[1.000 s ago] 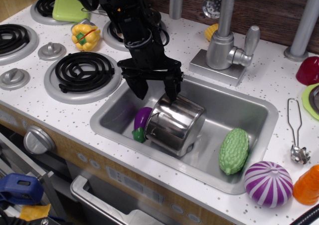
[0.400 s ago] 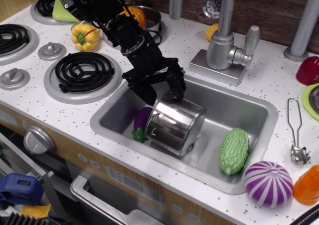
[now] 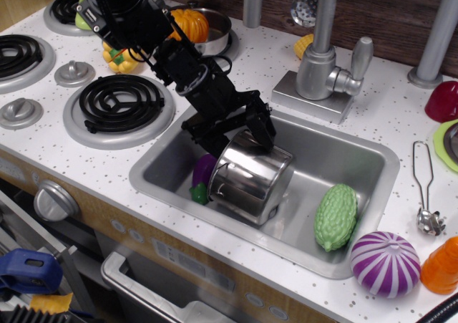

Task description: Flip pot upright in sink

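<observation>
Pot: the shiny steel pot [image 3: 250,176] lies tipped on its side in the left half of the sink [image 3: 358,155], its open mouth raised toward the far right and its base turned toward the near left.
Gripper: the black gripper [image 3: 240,133] reaches down from the far left, its two fingers spread apart over the pot's upper rim; the right finger [image 3: 263,129] touches the pot's top edge, while the left finger is partly hidden behind the pot. It is open and holds nothing that can be made out.
Sink: a brushed-steel basin set in the white speckled countertop [image 3: 390,115], with the faucet [image 3: 325,47] standing at its far edge.
Beside the pot: a purple eggplant [image 3: 203,176] sits wedged against the pot's left side, touching it, near the sink's left wall.
Right half of sink: a green bumpy gourd [image 3: 335,216] lies against the near right corner, apart from the pot.
On the counter, near right: a purple-and-white striped onion [image 3: 385,263] sits on the sink's rim.
Far left: a smaller pot with an orange pumpkin [image 3: 189,24] stands behind the arm, with a yellow pepper [image 3: 118,58] and the stove burners [image 3: 118,102] nearby.
</observation>
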Robot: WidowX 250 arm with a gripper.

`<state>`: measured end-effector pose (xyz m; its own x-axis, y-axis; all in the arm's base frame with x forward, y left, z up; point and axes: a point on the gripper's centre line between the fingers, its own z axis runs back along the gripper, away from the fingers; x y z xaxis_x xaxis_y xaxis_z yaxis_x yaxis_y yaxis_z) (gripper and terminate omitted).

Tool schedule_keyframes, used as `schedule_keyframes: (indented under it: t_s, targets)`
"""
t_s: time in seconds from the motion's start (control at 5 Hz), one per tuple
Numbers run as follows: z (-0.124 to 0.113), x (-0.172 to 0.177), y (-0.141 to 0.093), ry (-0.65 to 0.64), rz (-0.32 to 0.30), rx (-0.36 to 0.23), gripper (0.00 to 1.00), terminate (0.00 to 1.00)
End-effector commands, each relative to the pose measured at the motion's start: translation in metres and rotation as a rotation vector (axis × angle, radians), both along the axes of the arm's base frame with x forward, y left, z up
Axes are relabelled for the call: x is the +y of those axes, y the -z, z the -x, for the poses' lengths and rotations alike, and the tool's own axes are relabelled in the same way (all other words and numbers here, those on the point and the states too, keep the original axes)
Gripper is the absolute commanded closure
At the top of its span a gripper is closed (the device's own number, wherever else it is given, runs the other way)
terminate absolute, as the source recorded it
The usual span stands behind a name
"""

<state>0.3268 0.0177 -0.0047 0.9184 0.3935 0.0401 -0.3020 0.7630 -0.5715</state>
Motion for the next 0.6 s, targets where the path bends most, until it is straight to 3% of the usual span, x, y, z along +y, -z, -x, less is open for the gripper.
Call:
schedule_keyframes:
  t_s: [0.0, 0.2, 0.4]
  targets:
    - [-0.0012, -0.0119, -0.0092, -0.034, 0.001, -0.061, 1.00, 0.00]
    - [0.0010, -0.0198, -0.0072, -0.052, -0.003, -0.074, 1.00, 0.00]
    - [-0.0015, -0.0176, -0.0101, -0.026, -0.065, -0.087, 1.00, 0.00]
